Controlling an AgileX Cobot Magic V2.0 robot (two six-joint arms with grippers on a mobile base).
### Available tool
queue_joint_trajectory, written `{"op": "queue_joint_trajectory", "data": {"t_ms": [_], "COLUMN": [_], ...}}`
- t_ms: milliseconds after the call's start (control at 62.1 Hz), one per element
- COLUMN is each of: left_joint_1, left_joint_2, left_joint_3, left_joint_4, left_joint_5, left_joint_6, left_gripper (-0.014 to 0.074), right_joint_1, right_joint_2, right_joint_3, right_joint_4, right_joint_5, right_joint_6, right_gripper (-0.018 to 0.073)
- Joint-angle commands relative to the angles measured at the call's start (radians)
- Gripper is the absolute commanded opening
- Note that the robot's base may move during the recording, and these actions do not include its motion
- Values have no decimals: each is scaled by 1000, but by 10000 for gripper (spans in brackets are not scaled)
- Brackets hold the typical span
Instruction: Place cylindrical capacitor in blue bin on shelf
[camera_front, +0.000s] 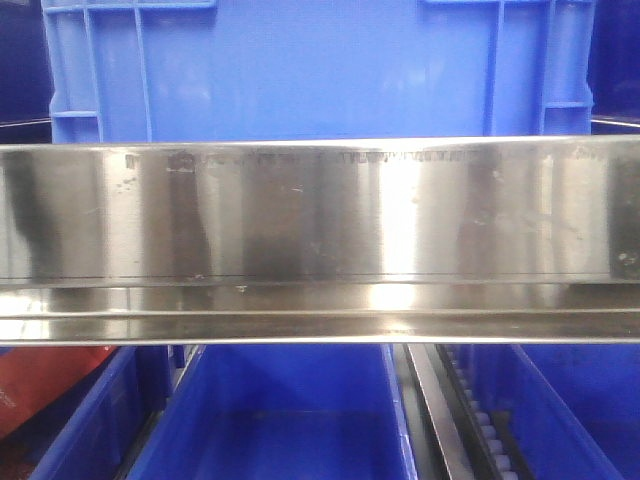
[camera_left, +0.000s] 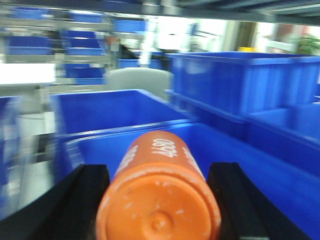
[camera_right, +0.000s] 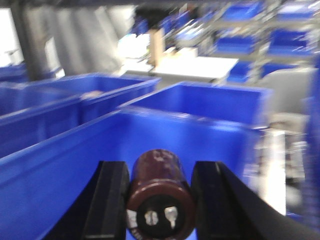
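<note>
Seemingly ready for dropping, the left pincer (camera_left: 159, 170) pinched the cylindrical capacitor (camera_left: 157, 202) over a blue bin (camera_left: 280, 180); the right pincer (camera_right: 160, 170) pinched a brown cylinder (camera_right: 160, 197)

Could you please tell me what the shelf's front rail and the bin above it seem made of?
The front rail looks like brushed stainless steel: silvery, with streaky reflections and bright glare. The blue bin above it is probably moulded plastic: even blue colour, raised ribs on its wall.

The left gripper (camera_left: 159, 170) has two matte black, wedge-shaped fingers (camera_left: 82, 205), seen low before the blue bin (camera_left: 280, 165). The right gripper (camera_right: 159, 167) has similar matte black fingers (camera_right: 109, 200) with flat tops.
</note>
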Motion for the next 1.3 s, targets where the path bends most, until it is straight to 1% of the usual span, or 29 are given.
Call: {"op": "queue_joint_trajectory", "data": {"t_ms": [0,193,242,290,322,370,419,435,483,532,548,596,644,677,757,805,838,886,934,966,1015,1047,1063,1079,1095,1111,1160,1192,1289], "left_joint_1": [-47,-108,-113,-112,-112,-112,-112,-112,-112,-112,-112,-112,-112,-112,-112,-112,-112,-112,-112,-112,-112,-112,-112,-112,-112,-112,-112,-112,-112], "left_joint_2": [71,185,196,203,207,207,207,207,207,207,207,207,207,207,207,202,196,187,172,165,151,146,143,143,140,138,128,119,82], "left_joint_3": [-27,-32,-32,-32,-32,-32,-32,-32,-32,-32,-32,-32,-32,-32,-32,-34,-34,-34,-34,-34,-34,-34,-34,-34,-34,-34,-34,-34,-30], "left_joint_4": [1,1,1,1,1,1,1,1,1,1,1,1,1,1,1,1,1,1,1,1,1,1,1,1,1,1,1,1,1], "left_joint_5": [-65,-98,-108,-116,-120,-120,-122,-122,-122,-127,-127,-127,-127,-127,-127,-127,-127,-127,-124,-122,-125,-133,-142,-150,-158,-167,-177,-167,-64], "left_joint_6": [7,7,7,7,7,7,7,7,7,7,7,7,7,7,7,7,7,7,7,7,7,7,7,7,7,7,7,7,7], "left_gripper": [-111,-104,-71,-14,48,143,234,273,361,429,459,507,543,551,546,542,529,491,408,354,231,165,115,80,47,-4,-114,-109,-111], "right_joint_1": [23,26,26,26,26,26,26,26,26,26,26,26,26,26,26,26,26,26,26,26,26,26,26,26,26,26,26,26,24], "right_joint_2": [70,162,171,175,179,181,181,181,181,181,181,181,181,181,176,169,160,147,130,123,111,106,104,101,99,92,83,75,29], "right_joint_3": [-48,-63,-63,-63,-63,-63,-63,-63,-63,-63,-63,-63,-63,-63,-63,-63,-63,-63,-63,-63,-63,-63,-63,-63,-63,-63,-63,-63,-56], "right_joint_4": [5,5,5,5,5,5,5,5,5,5,5,5,5,5,5,5,5,5,5,5,5,5,5,5,5,5,5,5,3], "right_joint_5": [-25,-84,-84,-81,-74,-69,-67,-67,-64,-62,-62,-51,-46,-44,-44,-41,-38,-23,-1,13,21,21,21,21,21,19,19,23,64], "right_joint_6": [-4,-4,-4,-4,-4,-4,-4,-4,-4,-4,-4,-4,-4,-4,-4,-4,-4,-4,-4,-4,-4,-4,-4,-4,-4,-4,-4,-4,-4], "right_gripper": [-164,-164,-164,-134,-72,54,148,196,291,403,426,492,528,536,527,506,484,421,323,233,75,-23,-61,-115,-151,-167,-161,-161,-162]}}
